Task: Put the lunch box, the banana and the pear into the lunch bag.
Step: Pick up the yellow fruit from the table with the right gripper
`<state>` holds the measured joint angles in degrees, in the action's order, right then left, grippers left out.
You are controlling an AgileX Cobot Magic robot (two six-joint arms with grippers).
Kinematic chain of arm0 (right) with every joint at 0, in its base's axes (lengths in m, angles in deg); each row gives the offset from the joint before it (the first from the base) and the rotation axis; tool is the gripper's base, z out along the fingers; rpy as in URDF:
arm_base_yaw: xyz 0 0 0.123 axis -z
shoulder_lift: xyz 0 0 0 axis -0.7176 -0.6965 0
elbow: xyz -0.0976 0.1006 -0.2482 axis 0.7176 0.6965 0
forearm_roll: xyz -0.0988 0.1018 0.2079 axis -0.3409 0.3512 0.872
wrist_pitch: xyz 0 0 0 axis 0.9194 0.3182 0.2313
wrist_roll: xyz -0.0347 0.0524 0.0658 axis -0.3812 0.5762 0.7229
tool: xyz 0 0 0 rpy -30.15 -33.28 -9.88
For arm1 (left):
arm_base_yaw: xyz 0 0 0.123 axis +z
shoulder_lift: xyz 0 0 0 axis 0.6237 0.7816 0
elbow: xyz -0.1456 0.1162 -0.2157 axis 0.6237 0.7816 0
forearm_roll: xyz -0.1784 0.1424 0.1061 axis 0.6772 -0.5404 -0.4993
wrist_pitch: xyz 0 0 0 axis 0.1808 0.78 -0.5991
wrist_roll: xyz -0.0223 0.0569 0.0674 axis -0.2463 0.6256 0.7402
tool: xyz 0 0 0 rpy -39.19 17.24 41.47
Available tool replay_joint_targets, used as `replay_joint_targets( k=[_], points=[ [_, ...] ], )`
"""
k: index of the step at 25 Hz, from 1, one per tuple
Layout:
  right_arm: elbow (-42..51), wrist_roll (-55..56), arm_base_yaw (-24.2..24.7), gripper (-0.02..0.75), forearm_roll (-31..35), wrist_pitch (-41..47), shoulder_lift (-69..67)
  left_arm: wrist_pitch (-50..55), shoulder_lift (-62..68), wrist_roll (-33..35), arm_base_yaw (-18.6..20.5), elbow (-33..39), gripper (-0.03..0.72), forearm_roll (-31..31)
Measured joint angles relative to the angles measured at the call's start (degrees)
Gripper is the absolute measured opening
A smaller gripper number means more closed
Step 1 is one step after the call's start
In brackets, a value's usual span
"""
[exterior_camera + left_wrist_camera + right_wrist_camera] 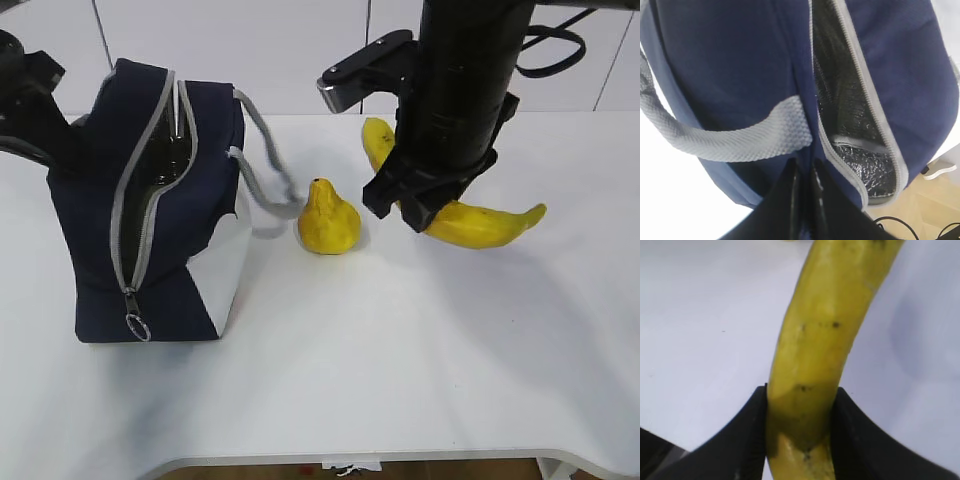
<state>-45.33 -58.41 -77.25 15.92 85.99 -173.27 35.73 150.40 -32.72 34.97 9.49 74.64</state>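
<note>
2 arms in view, 1 bag as landmark. Lunch bag [165,210] stands upright on the white table [400,360], zipper open, dark foil lining showing in the gap; lunch box not visible from any view. Left gripper [802,192] sits behind the bag's far-left side, jaws clenched tight on a fold of navy fabric just below the grey handle strap [740,137]. Right gripper [800,435] is well right of the bag, jaws clamped on both sides of the banana [470,220], which is held above the table. Pear [328,220] stands upright between bag and banana, just beside the bag's loose handle, touched by neither gripper.
</note>
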Motion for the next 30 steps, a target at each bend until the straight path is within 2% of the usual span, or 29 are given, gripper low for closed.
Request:
replay_joint_targets(
  k=[4, 6, 8, 13, 22, 30],
  points=[
    [-0.4, 2.6, 0.0, 0.265, -6.2, 0.0, 0.2, 0.0, 0.0, 0.0, 0.0, 0.0, -0.006, 0.0],
    [-2.5, 3.9, 0.0, 0.265, -5.9, 0.4, 0.2, 0.0, 0.0, 0.0, 0.0, 0.0, -0.006, 0.0],
    [-5.9, 4.3, 0.0, 0.265, -2.8, 0.6, 0.3, 0.0, 0.0, 0.0, 0.0, 0.0, -0.006, 0.0],
    [-15.5, 4.8, 0.0, 0.265, 10.6, -0.8, 0.4, 0.0, 0.0, 0.0, 0.0, 0.0, -0.006, 0.6],
    [-19.0, 2.5, 0.0, 0.265, 43.9, -19.9, -3.4, -0.1, 0.0, 0.0, 0.0, 0.0, -0.006, 2.9],
    [-19.0, -5.0, 0.0, 0.265, 61.7, -26.9, -13.2, -0.1, 0.0, 0.0, 0.0, 0.0, -0.006, 5.5]
  ],
)
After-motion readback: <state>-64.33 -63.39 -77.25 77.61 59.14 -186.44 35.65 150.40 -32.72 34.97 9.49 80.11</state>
